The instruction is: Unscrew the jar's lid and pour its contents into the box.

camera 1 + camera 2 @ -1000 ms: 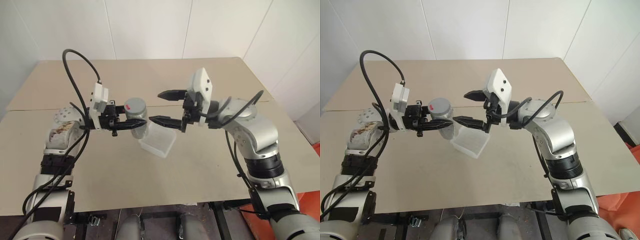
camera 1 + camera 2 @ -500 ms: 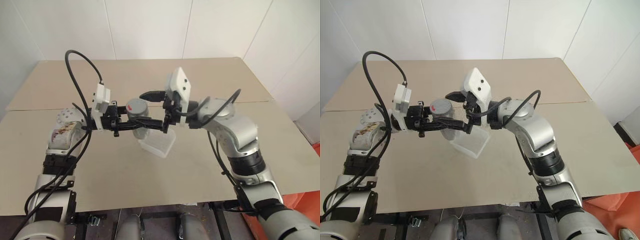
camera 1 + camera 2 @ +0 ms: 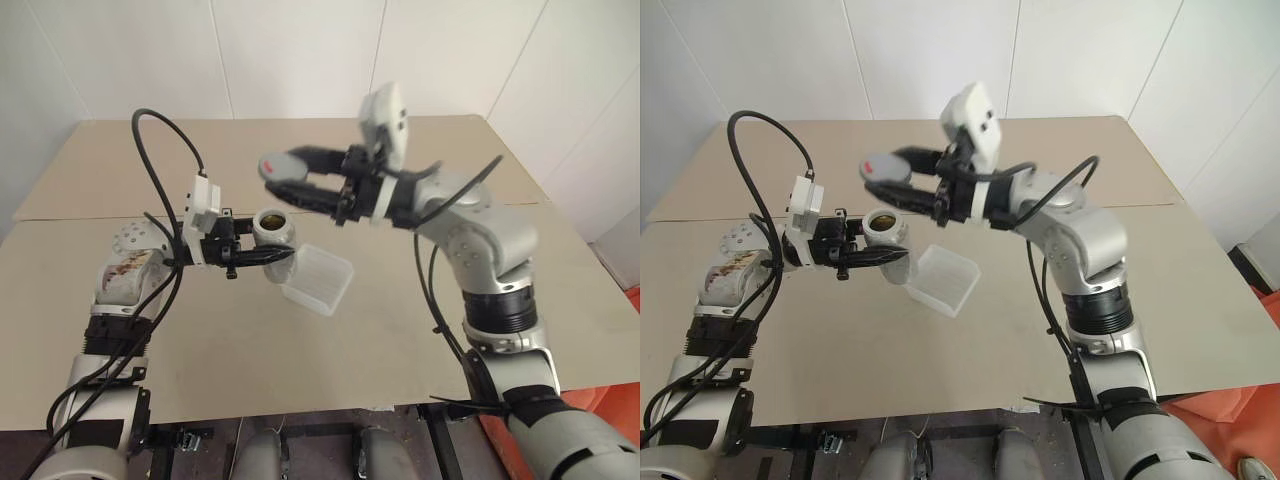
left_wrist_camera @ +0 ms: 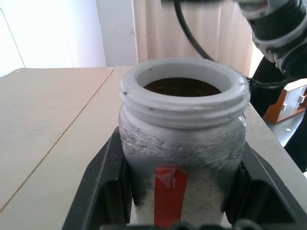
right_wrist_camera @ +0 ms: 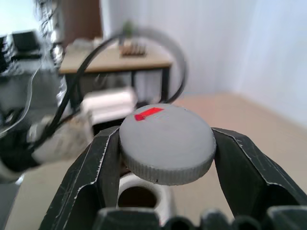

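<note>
My left gripper (image 3: 262, 256) is shut on the jar (image 3: 272, 234), holding it upright above the table. The jar's whitish threaded rim (image 4: 184, 88) is uncovered and dark contents show inside. One black finger (image 4: 103, 189) presses each side of the silvery body. Up and slightly right of the jar, my right gripper (image 3: 285, 178) is shut on the lid (image 3: 277, 165), a round grey cap with a red mark (image 5: 147, 114). The lid hangs clear of the jar's open mouth (image 5: 136, 196). The translucent white box (image 3: 318, 279) lies on the table just right of the jar.
The beige table (image 3: 420, 330) spreads wide around the box, with a seam across its middle. A black cable (image 3: 160, 170) loops above my left arm. White walls stand behind the far edge.
My right gripper closed on the lid and rose with it, so the lid is off the jar and held above it. The left gripper and jar stayed in place.
</note>
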